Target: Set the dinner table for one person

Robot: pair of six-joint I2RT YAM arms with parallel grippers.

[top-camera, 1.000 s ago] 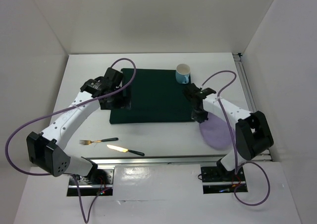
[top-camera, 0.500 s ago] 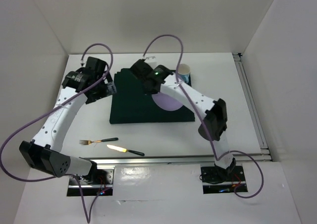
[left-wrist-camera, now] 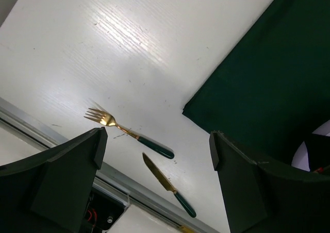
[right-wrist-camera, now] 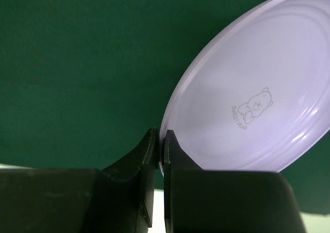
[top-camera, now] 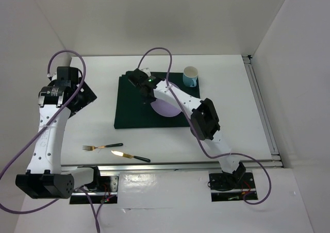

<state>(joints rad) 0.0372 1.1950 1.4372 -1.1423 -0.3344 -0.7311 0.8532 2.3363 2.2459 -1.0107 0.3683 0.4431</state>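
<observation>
My right gripper [right-wrist-camera: 160,140] clamps the plate [right-wrist-camera: 247,104] by its rim; it extends near-right over the mat [right-wrist-camera: 77,63]. Left gripper [left-wrist-camera: 155,140] gapes wide.

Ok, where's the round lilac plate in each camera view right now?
Top external: round lilac plate sits over the middle of the mat.
Left wrist: the plate is only a sliver at the right edge.
Right wrist: the plate fills the right half, its rim pinched by the right gripper.
Shared landmark: dark green cloth mat.
</observation>
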